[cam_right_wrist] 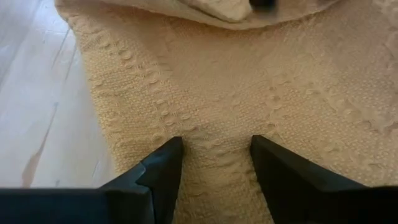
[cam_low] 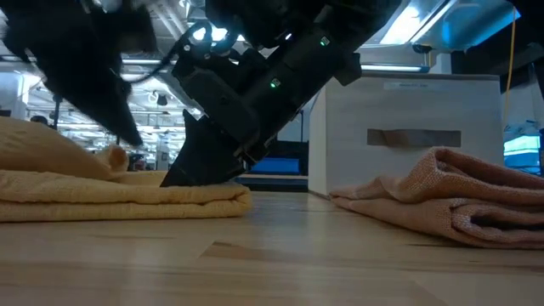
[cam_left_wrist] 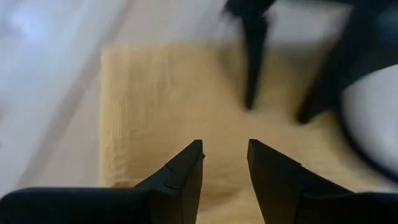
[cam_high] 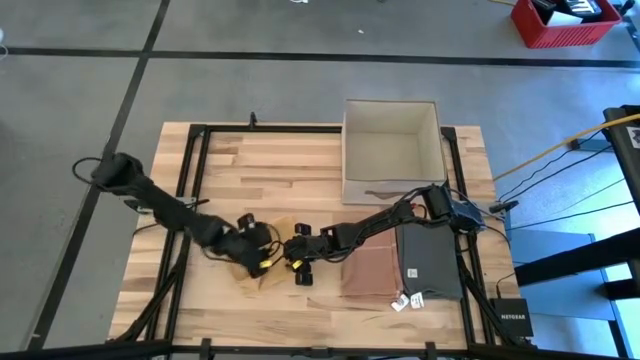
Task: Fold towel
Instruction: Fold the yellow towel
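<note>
A yellow towel (cam_high: 268, 281) lies folded on the wooden table left of centre, thick and flat in the low view (cam_low: 119, 200), with a raised hump (cam_low: 51, 144) at its left. My left gripper (cam_left_wrist: 225, 152) hovers open over the towel with nothing between its fingers. This view is blurred, and I cannot tell whether it touches the cloth. My right gripper (cam_right_wrist: 217, 149) is open at the towel's right part (cam_high: 300, 258), fingers spread on the cloth. My right gripper sets both open fingertips (cam_right_wrist: 165, 163) on the towel's upper face (cam_right_wrist: 217, 124), near one edge. It comes slanting down from the table's right side (cam_low: 200, 170). No cloth is pinched between the fingers. The towel lies flat on the table under them.
A folded brownish towel (cam_high: 368, 268) lies right of centre, close to the right arm. A dark grey folded cloth (cam_high: 430, 260) lies beside it. A white open box (cam_high: 392, 150) stands at the back right. A red crate (cam_high: 565, 22) is on the floor beyond.
</note>
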Robot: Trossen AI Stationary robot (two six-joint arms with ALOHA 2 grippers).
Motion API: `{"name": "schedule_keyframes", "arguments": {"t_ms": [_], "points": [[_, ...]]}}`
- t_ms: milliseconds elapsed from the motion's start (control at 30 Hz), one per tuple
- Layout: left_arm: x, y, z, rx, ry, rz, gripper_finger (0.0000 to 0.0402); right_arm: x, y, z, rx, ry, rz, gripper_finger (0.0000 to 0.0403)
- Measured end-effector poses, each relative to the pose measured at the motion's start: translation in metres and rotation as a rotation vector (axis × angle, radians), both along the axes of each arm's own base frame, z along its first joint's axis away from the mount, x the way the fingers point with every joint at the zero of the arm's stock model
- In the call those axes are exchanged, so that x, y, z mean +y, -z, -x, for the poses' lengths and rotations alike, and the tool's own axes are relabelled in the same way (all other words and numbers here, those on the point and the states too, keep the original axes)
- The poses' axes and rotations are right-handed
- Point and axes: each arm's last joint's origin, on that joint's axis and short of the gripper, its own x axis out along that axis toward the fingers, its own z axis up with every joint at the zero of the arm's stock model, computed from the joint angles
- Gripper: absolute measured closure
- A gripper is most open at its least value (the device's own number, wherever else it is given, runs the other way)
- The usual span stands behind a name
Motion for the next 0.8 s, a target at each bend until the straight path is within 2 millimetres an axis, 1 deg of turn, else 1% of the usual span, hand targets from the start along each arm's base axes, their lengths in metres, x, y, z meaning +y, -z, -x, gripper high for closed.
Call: {"name": "schedule_keyframes", "arguments": {"t_ms": [100, 167, 233, 300, 433, 533, 600, 700, 800], "points": [[0.012, 0.018, -0.010, 0.120, -0.006, 0.073, 0.0282, 0.000, 0.000, 0.000, 0.002, -0.001, 0.000, 0.0206], [0.015, 0.026, -0.014, 0.187, 0.010, 0.138, 0.0282, 0.000, 0.000, 0.000, 0.002, 0.000, 0.001, 0.0206], [0.017, 0.029, -0.015, 0.230, 0.040, 0.204, 0.0282, 0.000, 0.000, 0.000, 0.003, 0.003, -0.003, 0.0206], [0.016, 0.027, -0.013, 0.264, 0.048, 0.249, 0.0283, 0.000, 0.000, 0.000, 0.003, 0.008, -0.008, 0.0206], [0.008, 0.013, 0.004, 0.370, 0.030, 0.259, 0.0295, 0.000, 0.000, 0.000, 0.004, 0.008, -0.008, 0.0206], [0.003, 0.005, 0.025, 0.504, -0.029, 0.240, 0.0308, 0.000, 0.000, 0.000, 0.005, 0.009, -0.008, 0.0206], [-0.003, 0.000, 0.038, 0.549, -0.055, 0.240, 0.0314, 0.000, 0.000, 0.000, 0.005, 0.009, -0.009, 0.0206], [-0.013, -0.007, 0.056, 0.587, -0.071, 0.243, 0.0321, 0.000, 0.000, 0.000, 0.005, 0.010, -0.009, 0.0206], [-0.022, -0.015, 0.067, 0.537, -0.075, 0.259, 0.0326, 0.000, 0.000, 0.000, 0.005, 0.010, -0.009, 0.0206]]}}
